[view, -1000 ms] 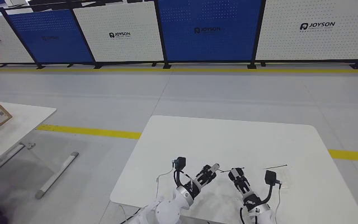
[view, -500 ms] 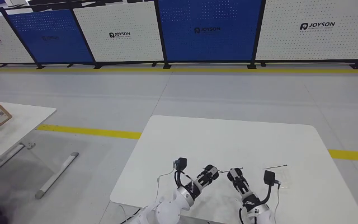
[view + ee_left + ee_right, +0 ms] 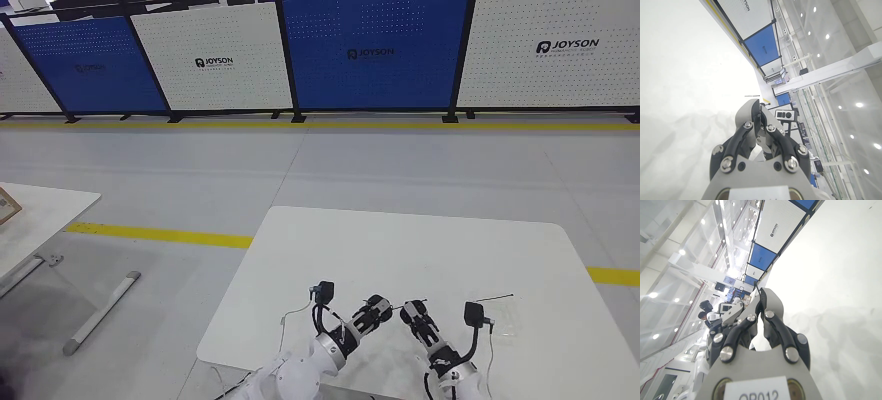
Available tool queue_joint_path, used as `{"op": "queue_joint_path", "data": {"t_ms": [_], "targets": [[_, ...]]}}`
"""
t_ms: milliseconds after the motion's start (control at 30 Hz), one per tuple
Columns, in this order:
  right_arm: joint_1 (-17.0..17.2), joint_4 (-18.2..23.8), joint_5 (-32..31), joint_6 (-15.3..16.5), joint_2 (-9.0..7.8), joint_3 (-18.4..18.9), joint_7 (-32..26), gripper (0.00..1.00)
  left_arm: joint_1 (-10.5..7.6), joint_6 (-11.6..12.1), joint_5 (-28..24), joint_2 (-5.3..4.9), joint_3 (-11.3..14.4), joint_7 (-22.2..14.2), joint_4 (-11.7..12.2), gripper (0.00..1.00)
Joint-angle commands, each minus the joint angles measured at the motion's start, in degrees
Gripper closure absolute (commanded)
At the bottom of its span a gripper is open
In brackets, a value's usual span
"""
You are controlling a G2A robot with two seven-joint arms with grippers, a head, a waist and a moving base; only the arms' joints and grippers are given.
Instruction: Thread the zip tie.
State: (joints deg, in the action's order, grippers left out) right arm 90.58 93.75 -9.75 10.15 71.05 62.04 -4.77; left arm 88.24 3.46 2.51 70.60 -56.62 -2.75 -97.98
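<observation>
the thin black plastic zip tie (image 3: pixel 756 287) is held clenched by the left gripper (image 3: pixel 759 109) and the right gripper (image 3: pixel 761 297); its tail could be buckled or slipped by slight misalignment.

Zip tie (image 3: pixel 757 287) black; tabletop (image 3: pixel 400 250) plain white; left gripper (image 3: pixel 759 106) and right gripper (image 3: pixel 761 292) grey with black linkages; pegboard panels (image 3: pixel 375 75) alternate blue and white, dotted; floor line (image 3: pixel 150 234) yellow.

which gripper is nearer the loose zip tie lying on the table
Right. The right gripper is next to the loose zip tie but apart from it; the left gripper is farther, on the right gripper's other side, sharing the held zip tie.
</observation>
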Motion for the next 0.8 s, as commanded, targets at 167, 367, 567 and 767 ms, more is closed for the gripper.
{"op": "queue_joint_path", "data": {"t_ms": [167, 367, 567, 767], "targets": [[0.68, -0.1, 0.14, 1.81, -0.07, 1.05, -0.32, 0.0, 0.23, 0.06, -6.89, 0.23, -2.11, 1.71, -0.76, 1.0], [2.67, 1.08, 0.62, 3.37, -0.34, 3.04, 0.69, 0.0, 2.26, 1.35, -11.03, 0.19, -3.97, 3.44, -2.77, 1.0], [2.67, 1.08, 0.62, 3.37, -0.34, 3.04, 0.69, 0.0, 2.33, 1.33, -10.92, 0.2, -4.05, 3.91, -2.88, 1.0], [1.27, 1.03, -15.02, -0.16, -0.5, 1.5, 2.64, 0.0, 2.59, 1.93, -10.8, 0.37, -4.14, 6.11, -3.15, 1.0]]}}
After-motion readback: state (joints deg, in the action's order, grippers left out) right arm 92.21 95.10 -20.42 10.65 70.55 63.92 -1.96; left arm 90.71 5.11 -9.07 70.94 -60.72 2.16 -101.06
